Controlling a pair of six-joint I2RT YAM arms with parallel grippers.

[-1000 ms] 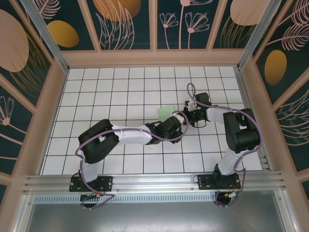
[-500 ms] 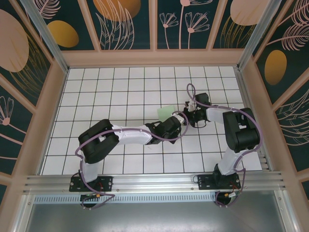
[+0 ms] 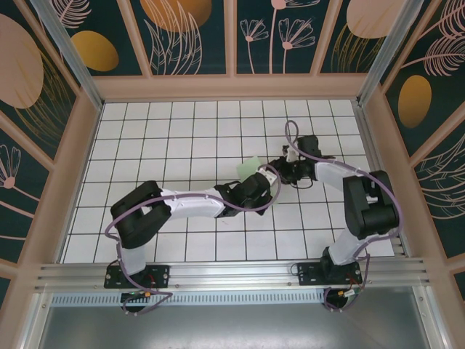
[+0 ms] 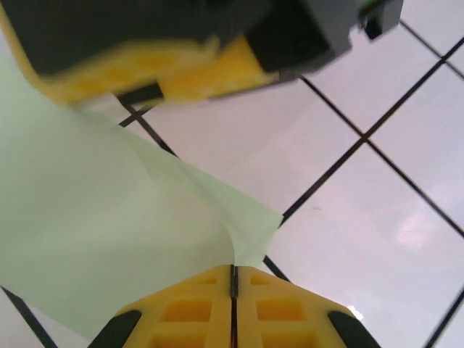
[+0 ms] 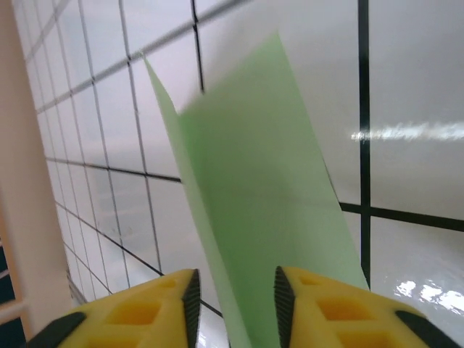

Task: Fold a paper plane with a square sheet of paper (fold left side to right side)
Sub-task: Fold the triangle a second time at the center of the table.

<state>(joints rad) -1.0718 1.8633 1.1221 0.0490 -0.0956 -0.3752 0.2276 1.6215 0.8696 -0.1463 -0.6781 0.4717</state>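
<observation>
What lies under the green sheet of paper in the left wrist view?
Under the square sheet of paper lies the white gridded table; black grid lines run in beneath its edges. The tiles directly below are covered, so nothing more can be told.

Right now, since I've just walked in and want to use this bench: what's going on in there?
Two robot arms are working a pale green square sheet of paper over the white grid table, partway into folding a plane. The left gripper is shut on one edge of the sheet, which curls up off the table. The right gripper has its jaws apart, with the sheet passing between them unclamped. It does not look like a plane yet.
</observation>
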